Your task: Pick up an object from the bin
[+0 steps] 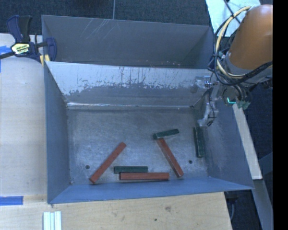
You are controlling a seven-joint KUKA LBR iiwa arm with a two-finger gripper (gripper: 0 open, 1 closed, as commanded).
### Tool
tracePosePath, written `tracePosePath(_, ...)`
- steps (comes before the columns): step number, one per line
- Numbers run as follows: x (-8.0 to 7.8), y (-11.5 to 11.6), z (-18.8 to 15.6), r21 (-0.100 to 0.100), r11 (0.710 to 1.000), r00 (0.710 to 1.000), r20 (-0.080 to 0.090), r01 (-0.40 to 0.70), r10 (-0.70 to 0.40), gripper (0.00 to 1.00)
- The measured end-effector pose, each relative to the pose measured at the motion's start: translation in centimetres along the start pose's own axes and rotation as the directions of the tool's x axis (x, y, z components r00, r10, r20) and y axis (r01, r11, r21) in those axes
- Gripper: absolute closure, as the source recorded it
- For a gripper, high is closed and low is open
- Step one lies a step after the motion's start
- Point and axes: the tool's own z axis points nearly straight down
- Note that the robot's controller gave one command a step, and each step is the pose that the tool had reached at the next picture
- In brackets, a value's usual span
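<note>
Fingers [205, 121] are down inside the bin [134, 85] at its right side, close to the right wall. Tbh I can't tell from this angle how far apart they are, and I don't see anything pinched between them either. Just in front of the tips lies a dark green bar [199, 143], flat on the floor and running front to back along the right wall. It's the nearest thing by a good way, so my guess is it's the target, though the fingers aren't round it. Next out, toward the middle, a tilted green bar [166, 134] touches the back end of a red bar [170, 158] that slants down toward the front. Along the front edge there's a long red bar [144, 177] with a small green bar [130, 169] right beside it, and a slanted red bar [107, 163] further left. So I'd say this is the approach step: nothing lifted, all six bars on the floor. The next move would need the fingers lined up across the narrow side of the dark green bar with room on the wall side, which looks tight, then drop, close, lift. No brand, label or text is readable on the bars or the bin.
</note>
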Motion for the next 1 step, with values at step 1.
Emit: tracePosePath(1,-2.56,1.63,16.19,0.001,0.984,0.984,0.000,0.176,-0.176,0.00)
